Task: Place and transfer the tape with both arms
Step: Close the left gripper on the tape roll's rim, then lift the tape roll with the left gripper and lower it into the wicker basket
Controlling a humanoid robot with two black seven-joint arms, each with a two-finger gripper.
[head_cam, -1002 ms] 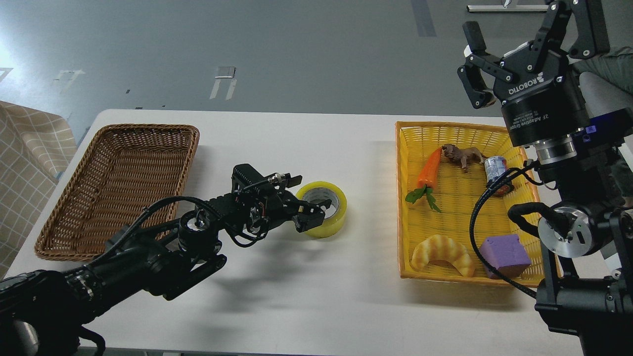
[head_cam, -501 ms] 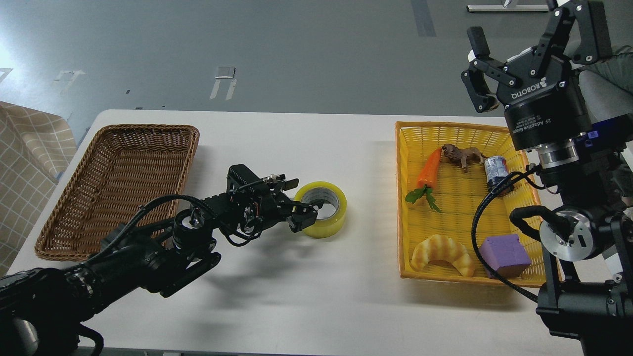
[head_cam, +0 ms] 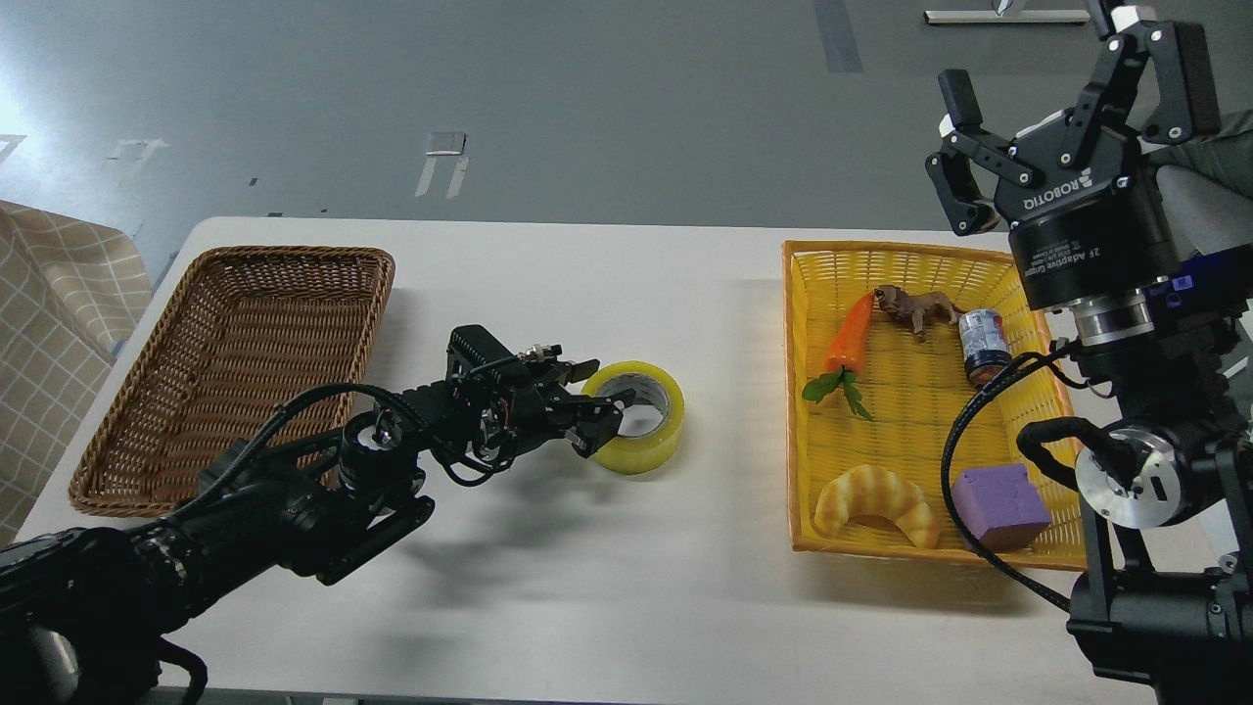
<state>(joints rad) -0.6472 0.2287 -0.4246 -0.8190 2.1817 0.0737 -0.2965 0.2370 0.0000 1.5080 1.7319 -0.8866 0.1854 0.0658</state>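
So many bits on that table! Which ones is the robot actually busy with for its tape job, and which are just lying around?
Part of the job:
- tape, flat on the table
- left gripper, at the tape's rim
- right gripper, raised, open, empty

Lying about:
- brown basket
- yellow basket holding carrot, toy animal, can, croissant, purple block

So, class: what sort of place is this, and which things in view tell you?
Probably a robotics lab: a white table on bare grey floor, two baskets, one of them holding toy props, and a tape roll set out for practice.
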